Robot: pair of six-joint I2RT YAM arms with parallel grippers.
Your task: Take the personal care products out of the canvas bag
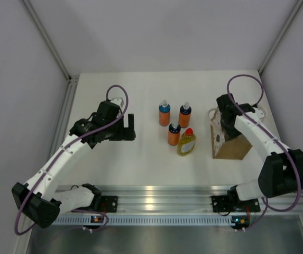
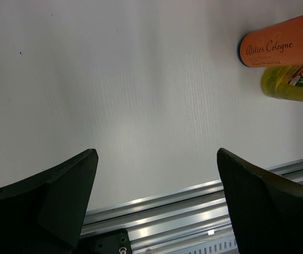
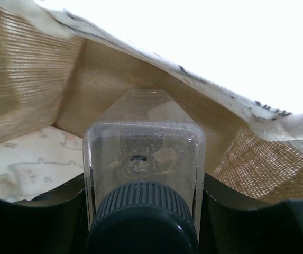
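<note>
Three orange bottles (image 1: 164,114), (image 1: 185,115), (image 1: 174,134) and a yellow bottle with a red cap (image 1: 186,142) stand at the table's middle. The tan canvas bag (image 1: 233,148) stands to their right. My right gripper (image 1: 226,120) is at the bag's mouth. In the right wrist view it (image 3: 143,190) is shut on the clear squarish bottle (image 3: 143,153) with a dark cap, with the bag's walls (image 3: 103,69) around it. My left gripper (image 1: 129,127) is open and empty left of the bottles. Its wrist view (image 2: 156,156) shows one orange bottle (image 2: 278,46) and the yellow one (image 2: 294,82).
An aluminium rail (image 1: 156,193) runs along the table's near edge and shows in the left wrist view (image 2: 183,211). Grey walls enclose the table on the left, back and right. The bag's cream handle (image 3: 294,124) hangs at the right of the right wrist view.
</note>
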